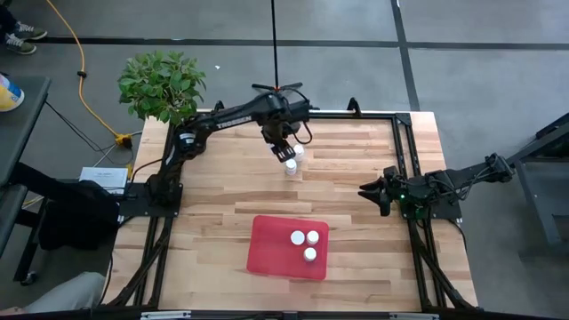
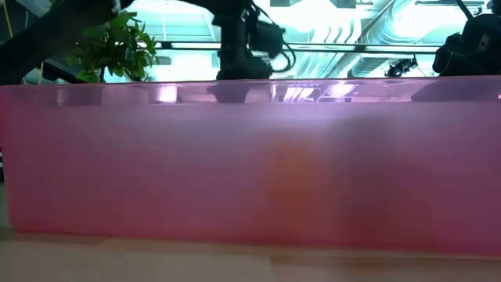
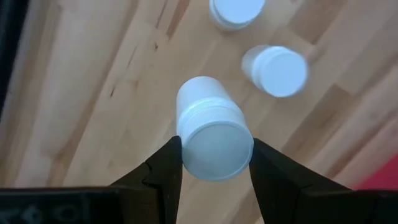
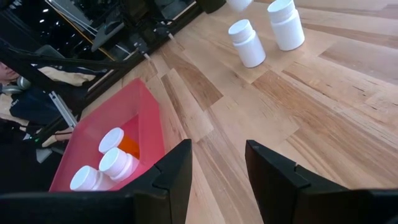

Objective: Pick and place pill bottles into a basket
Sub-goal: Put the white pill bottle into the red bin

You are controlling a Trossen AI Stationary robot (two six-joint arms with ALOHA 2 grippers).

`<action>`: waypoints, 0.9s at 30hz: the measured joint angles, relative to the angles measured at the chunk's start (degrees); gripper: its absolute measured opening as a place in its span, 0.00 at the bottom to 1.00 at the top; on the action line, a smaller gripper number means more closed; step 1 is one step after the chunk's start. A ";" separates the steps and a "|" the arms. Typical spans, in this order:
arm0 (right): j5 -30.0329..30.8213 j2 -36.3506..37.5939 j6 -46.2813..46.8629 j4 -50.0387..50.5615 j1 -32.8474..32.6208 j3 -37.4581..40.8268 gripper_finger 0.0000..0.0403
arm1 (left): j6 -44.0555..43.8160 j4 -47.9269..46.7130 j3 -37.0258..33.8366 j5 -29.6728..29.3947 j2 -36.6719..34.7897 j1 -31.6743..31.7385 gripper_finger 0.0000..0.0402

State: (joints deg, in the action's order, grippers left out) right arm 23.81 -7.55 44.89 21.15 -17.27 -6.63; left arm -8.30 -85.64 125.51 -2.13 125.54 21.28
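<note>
My left gripper (image 1: 284,153) hangs over the far middle of the table, shut on a white pill bottle (image 3: 211,127). Two more white-capped pill bottles (image 3: 277,70) (image 3: 236,11) stand upright on the wood just beside it. The basket (image 1: 267,253), a flat red tray, rests on the table near the front edge. It holds three pill bottles (image 1: 305,242), one showing an orange body (image 4: 129,147). My right gripper (image 1: 369,189) waits at the table's right edge, with a narrow gap between its fingers and nothing in it. My left gripper pinches the bottle's capped top end (image 3: 186,149) between its two fingers (image 3: 165,168), which come from above and point down. The bottle hangs below the fingers, slightly tilted. It is lifted clear of the table.
A potted plant (image 1: 160,84) stands at the far left corner. Black frame rails (image 1: 404,151) run along the table's sides. Bare wood (image 1: 293,200) lies between the standing bottles and the basket. In the low view the basket's pink wall (image 2: 250,164) fills most of the picture.
</note>
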 joint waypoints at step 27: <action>0.12 -0.04 0.02 0.00 -0.01 0.00 0.35 | -2.61 5.51 -0.02 -4.00 -25.49 -2.66 0.48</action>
State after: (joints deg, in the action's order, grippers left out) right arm 23.93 -7.60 44.91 21.15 -17.28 -6.63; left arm -10.92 -80.13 125.49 -6.13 100.05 18.62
